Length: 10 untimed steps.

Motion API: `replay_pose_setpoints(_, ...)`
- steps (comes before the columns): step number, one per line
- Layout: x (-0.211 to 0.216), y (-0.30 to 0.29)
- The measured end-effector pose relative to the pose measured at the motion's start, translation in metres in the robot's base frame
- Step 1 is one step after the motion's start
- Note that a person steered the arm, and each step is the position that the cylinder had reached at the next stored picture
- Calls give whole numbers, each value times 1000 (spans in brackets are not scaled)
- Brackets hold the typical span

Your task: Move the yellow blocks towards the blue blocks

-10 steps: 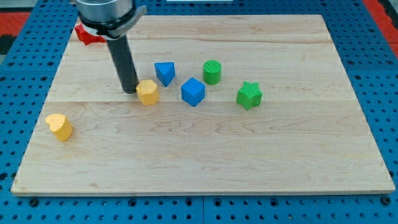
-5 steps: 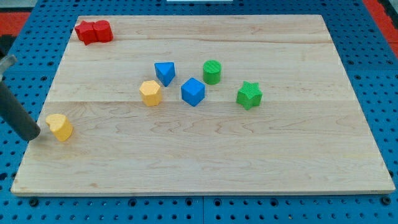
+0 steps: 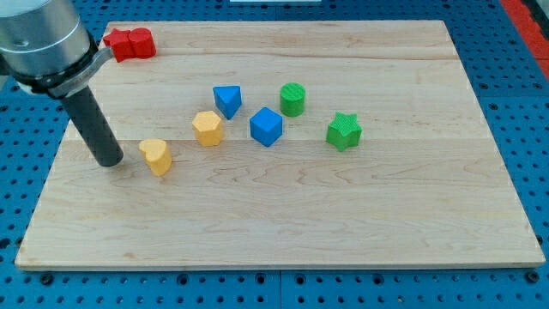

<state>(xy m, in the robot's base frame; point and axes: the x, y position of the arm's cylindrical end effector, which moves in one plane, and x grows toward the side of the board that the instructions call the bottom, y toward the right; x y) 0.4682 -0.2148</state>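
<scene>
My tip (image 3: 111, 160) rests on the board at the view's left, just left of a yellow heart-shaped block (image 3: 156, 156), a small gap between them. A yellow hexagonal block (image 3: 207, 128) sits further right, beside a blue triangular block (image 3: 227, 100) and a blue cube (image 3: 266, 126). The hexagonal block is close to both blue blocks without touching them.
A green cylinder (image 3: 292, 99) and a green star (image 3: 343, 130) lie right of the blue blocks. Two red blocks (image 3: 129, 43) sit at the board's top left corner. The wooden board (image 3: 343, 215) lies on a blue pegboard.
My tip swung from the hexagonal block to the board's left edge, then pushed the yellow heart-shaped block right and up, closer to the hexagonal block. Other blocks have not moved.
</scene>
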Motion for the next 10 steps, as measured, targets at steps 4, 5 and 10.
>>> replay_pose_setpoints(4,36,112)
replay_pose_setpoints(5,48,110)
replay_pose_setpoints(10,28,-78)
